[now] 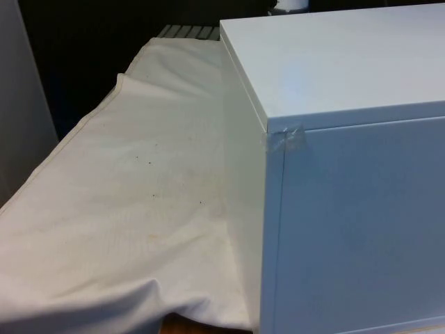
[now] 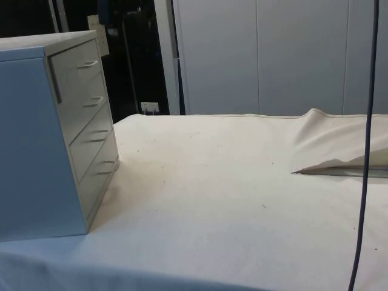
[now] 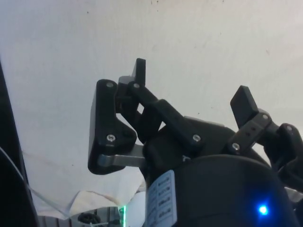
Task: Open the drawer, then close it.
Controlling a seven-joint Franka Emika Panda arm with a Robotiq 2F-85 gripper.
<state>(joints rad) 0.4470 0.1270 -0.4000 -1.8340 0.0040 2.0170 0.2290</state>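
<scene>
A white chest of drawers stands at the left of the side view, and its front carries several drawers with small metal handles, the top one slightly open. In the front view the chest turns a plain panel and its top to the camera on the front view's right, hiding the drawer fronts. My gripper hangs above bare white cloth in the wrist view. Its black fingers stand apart, open, with nothing between them. The chest is not near the fingers there.
A wide stretch of white cloth spreads out in front of the drawers. The cloth has a raised fold at the side view's right, and a dark cable hangs down there. A strip of tape marks the chest's corner.
</scene>
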